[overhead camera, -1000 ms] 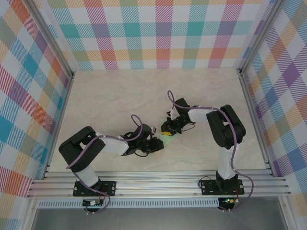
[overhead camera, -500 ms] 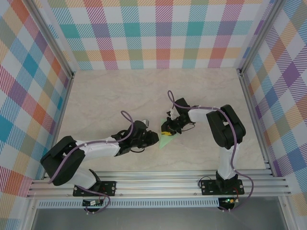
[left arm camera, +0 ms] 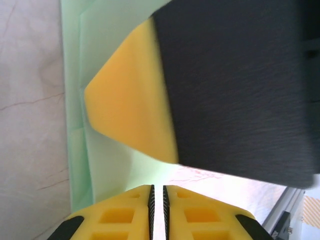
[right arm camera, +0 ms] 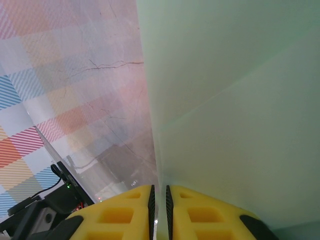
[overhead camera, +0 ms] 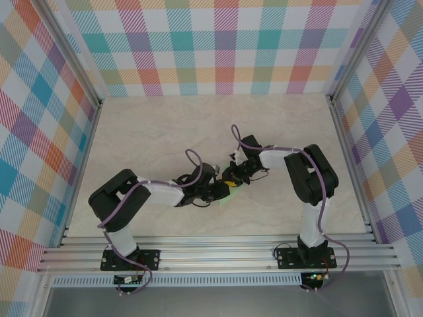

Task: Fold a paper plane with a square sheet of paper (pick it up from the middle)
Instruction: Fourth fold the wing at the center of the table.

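Note:
The pale mint-green sheet of paper (overhead camera: 225, 197), folded, is at mid-table, mostly hidden under the two gripper heads. My right gripper (overhead camera: 230, 181) is shut on it. In the right wrist view the paper (right arm camera: 240, 100) stands on edge and its edge runs down into the slit of that gripper (right arm camera: 159, 192). My left gripper (overhead camera: 219, 190) sits close against the paper from the left. Its yellow pads (left arm camera: 130, 200) stand a hair apart in front of the paper's face (left arm camera: 75, 100). One yellow finger (left arm camera: 130, 100) of the right gripper hangs just above them.
The marble-patterned table (overhead camera: 152, 132) is walled by checked panels on three sides. Aluminium rails (overhead camera: 218, 254) run along the near edge by the arm bases. Both arms' cables loop near the gripper heads.
The left arm stretched out low to the left half a second ago and has since come back in against the paper, its jaws narrowing. The right arm and paper stayed put.

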### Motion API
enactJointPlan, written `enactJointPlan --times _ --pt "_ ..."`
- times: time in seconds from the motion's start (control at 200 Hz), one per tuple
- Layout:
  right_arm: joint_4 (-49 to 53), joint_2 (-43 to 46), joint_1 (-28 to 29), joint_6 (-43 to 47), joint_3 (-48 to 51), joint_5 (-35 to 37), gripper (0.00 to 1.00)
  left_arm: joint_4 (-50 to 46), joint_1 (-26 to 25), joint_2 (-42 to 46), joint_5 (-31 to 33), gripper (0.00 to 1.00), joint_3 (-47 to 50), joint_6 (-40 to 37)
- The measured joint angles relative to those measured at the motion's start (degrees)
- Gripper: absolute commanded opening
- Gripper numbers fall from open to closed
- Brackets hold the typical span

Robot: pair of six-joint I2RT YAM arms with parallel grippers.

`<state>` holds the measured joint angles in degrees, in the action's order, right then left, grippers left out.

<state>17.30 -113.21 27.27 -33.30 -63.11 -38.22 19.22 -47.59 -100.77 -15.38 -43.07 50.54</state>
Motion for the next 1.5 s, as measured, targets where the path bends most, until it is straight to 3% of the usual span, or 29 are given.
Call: enactJointPlan --times 0.355,0.55,0.7,1.125,1.5 --pt "1.57 1.44 -0.20 -0.55 -0.57 2.97 0.20 8.00 -0.39 -1.27 1.53 0.11 4.35 2.82" --pt "2.47 11.19 -4.20 -1.51 0.20 9.86 0.22 9.49 -0.61 -1.27 2.19 0.11 5.05 3.32" --pt "1.09 15.76 -5.90 -2.08 1.81 10.45 0.20 9.46 -0.66 -1.27 2.43 0.10 5.05 3.61" --pt "-2.49 6.86 0.72 -3.37 5.44 4.76 0.12 9.44 -0.70 -1.40 2.45 0.09 4.98 3.72" --pt "1.60 0.59 -0.83 -1.73 -1.64 6.91 0.12 9.49 -0.76 -1.44 2.86 0.06 5.22 3.72"
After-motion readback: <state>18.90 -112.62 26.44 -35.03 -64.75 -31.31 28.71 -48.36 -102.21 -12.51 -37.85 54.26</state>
